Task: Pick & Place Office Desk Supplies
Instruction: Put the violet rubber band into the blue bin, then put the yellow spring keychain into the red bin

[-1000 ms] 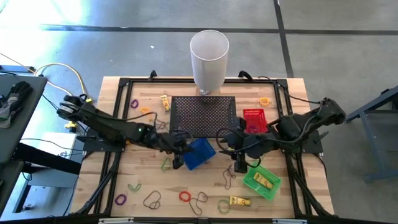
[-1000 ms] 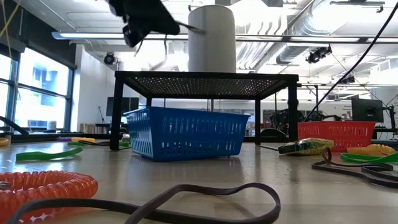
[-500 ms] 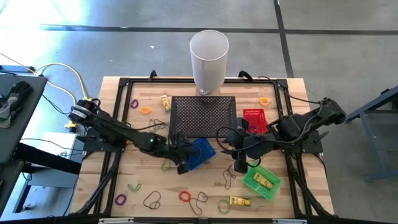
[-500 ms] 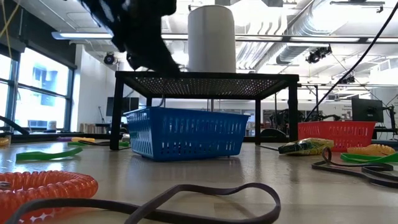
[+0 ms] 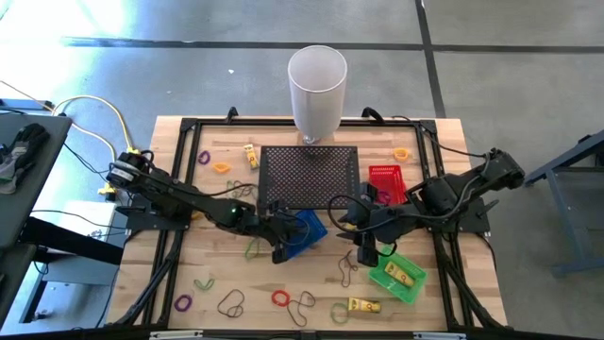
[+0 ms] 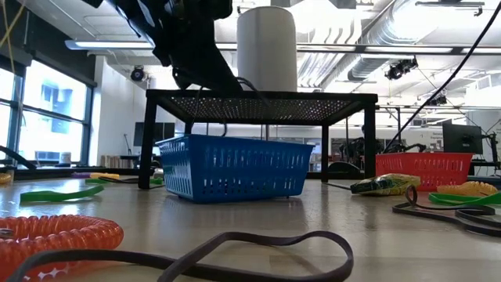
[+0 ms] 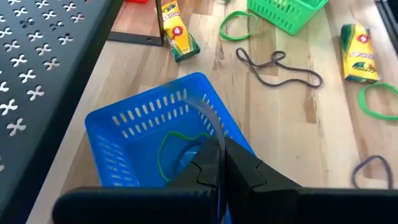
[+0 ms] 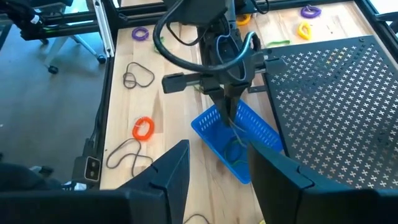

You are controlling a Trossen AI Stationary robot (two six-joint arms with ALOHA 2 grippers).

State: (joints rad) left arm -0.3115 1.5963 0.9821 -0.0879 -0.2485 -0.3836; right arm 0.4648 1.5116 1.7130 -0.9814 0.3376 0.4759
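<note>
Pale wooden planks make up the table [image 5: 217, 283] I am working over, framed by black rails. At its far edge stands the tall white cylinder [image 5: 317, 92], and just in front of it the black perforated mesh stand [image 5: 309, 176]. My two dark arms reach toward the middle from either side. Next in size is the blue slotted plastic basket [image 5: 304, 232], sitting at the near edge of the mesh stand; in the left wrist view a thin green band loop [image 7: 177, 149] lies inside it. The left gripper [image 5: 279, 251] hangs over the basket's near left corner with its fingers [image 7: 239, 165] pressed together, and I see a thin pale strand [image 7: 211, 121] arching out from the tips over the basket, though I cannot tell whether it is pinched. The right gripper [image 5: 365, 251] hovers just to the right of the blue basket, fingers parted and nothing between them. Close beside it sits a green plastic basket [image 5: 398, 276] holding a small yellow rectangular box [image 5: 400, 275], and a red plastic basket [image 5: 385, 181] lies beside the stand. Loose bands are scattered along the near edge: a red coiled loop [image 5: 280, 298], a dark loop [image 5: 230, 304], a purple loop [image 5: 183, 304], and a yellow box [image 5: 362, 305].
</note>
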